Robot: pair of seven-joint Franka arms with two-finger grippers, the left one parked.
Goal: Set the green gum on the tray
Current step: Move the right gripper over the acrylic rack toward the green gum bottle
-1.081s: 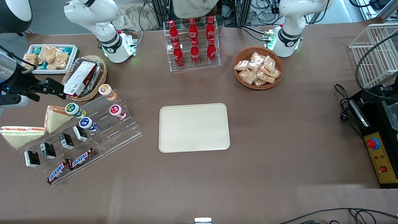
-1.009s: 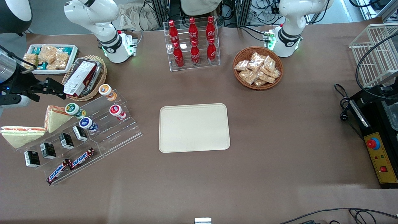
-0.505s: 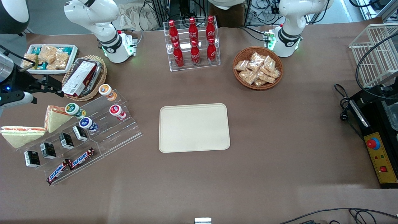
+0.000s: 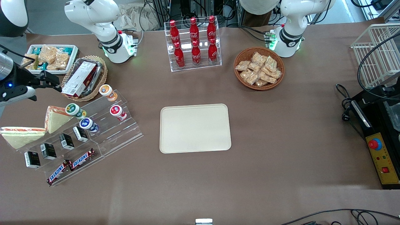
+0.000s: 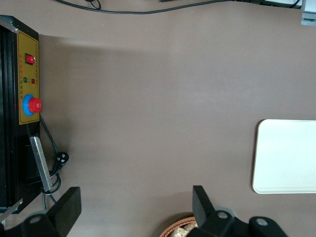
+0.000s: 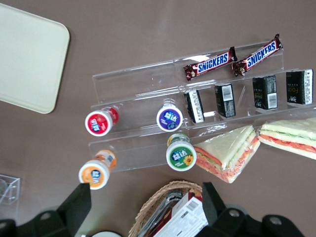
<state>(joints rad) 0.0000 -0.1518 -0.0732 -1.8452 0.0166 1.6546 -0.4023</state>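
The green gum (image 4: 72,109) stands on the top step of a clear acrylic stand (image 4: 103,137), its green-rimmed lid up; it also shows in the right wrist view (image 6: 180,155). The cream tray (image 4: 195,128) lies bare at mid-table and shows in the right wrist view (image 6: 27,59). My right gripper (image 4: 53,82) hangs open and empty above the table beside a wicker basket, farther from the front camera than the green gum. In the right wrist view the gripper (image 6: 146,197) has its fingers wide apart over the basket rim.
On the stand are an orange-lidded bottle (image 4: 106,91), a red-lidded one (image 4: 116,110), a blue-lidded one (image 4: 85,122), small black cartons and Snickers bars (image 4: 70,165). Sandwiches (image 4: 56,118), a wicker basket with a box (image 4: 83,77) and a white snack tray (image 4: 50,57) stand nearby.
My right gripper has drawn away from the front camera and slightly toward the working arm's end of the table. Nothing on the table has moved.
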